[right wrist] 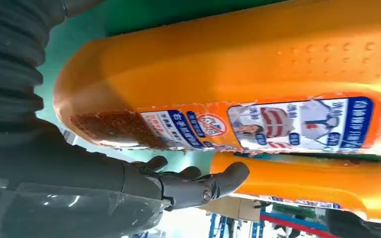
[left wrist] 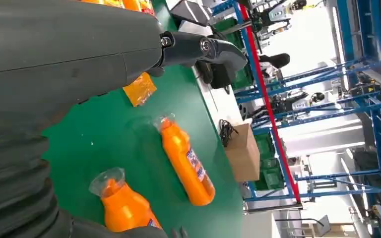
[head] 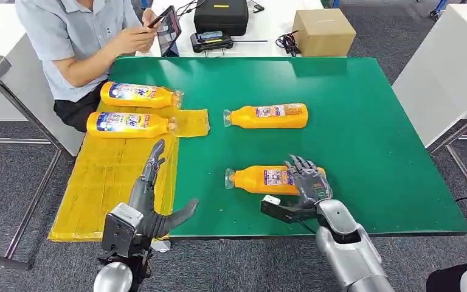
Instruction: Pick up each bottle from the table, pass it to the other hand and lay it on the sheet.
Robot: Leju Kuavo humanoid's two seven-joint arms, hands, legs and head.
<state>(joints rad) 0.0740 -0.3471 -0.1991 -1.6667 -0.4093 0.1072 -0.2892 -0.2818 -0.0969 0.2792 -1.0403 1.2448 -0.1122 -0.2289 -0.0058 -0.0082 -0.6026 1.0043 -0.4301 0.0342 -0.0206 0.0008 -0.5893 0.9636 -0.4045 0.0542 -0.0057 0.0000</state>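
Head view: right robot hand [head: 307,180] cups a glossy orange bottle [head: 261,179]; left robot hand [head: 152,201] spread, holding nothing.

Green table [head: 371,152] with yellow sheet [head: 109,182], four bottles [head: 267,115].

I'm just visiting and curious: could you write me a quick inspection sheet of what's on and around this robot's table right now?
Surface: green table, yellow sheet at its left end.
Job's things: two bottles lying on the sheet; far bottle and near bottle on the green.
Clutter: nothing seen.
Hands: right hand on the near bottle; left hand open over the sheet.
Cables: black cable beside a box.
Surroundings: a person with a tablet.
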